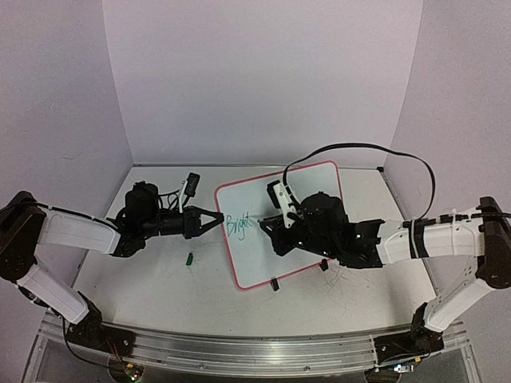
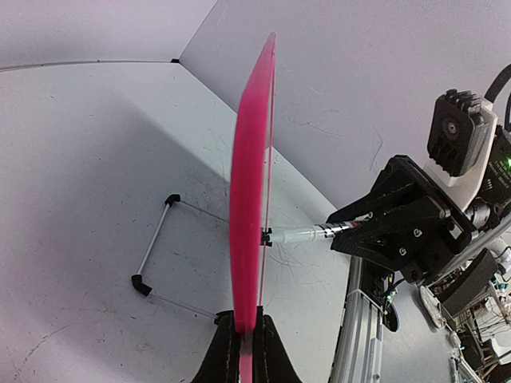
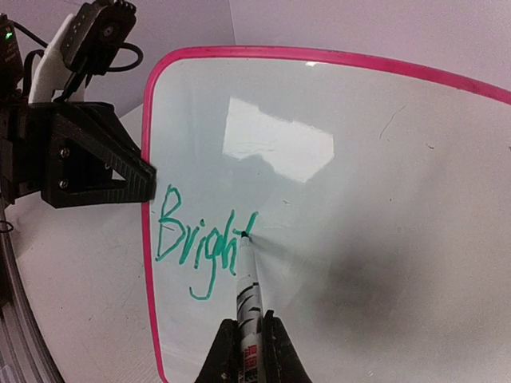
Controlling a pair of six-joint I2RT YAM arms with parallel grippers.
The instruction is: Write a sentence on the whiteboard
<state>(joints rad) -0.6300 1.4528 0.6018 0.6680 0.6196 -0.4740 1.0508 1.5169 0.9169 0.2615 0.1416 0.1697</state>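
The whiteboard [image 1: 299, 191], with its pink frame, stands near the middle of the desk [image 1: 160, 287], propped on a wire stand [image 2: 156, 254] with black feet. The left gripper [image 1: 219, 217] is closed on the board's left edge; in the left wrist view its two fingers [image 2: 226, 351] clamp the pink rim from both sides. The right gripper [image 3: 249, 339] is closed around a marker [image 3: 248, 291], which points away from the wrist with its tip touching the white surface. The sentence [image 3: 200, 239], in green cursive on the left part of the board, reads only "Bright", and the marker tip sits at the top of the final "t". Seen edge-on from the left wrist, the marker meets the board face almost squarely. A small green piece [image 1: 189, 258] lies on the desk just left of the board's lower corner, below the left gripper.
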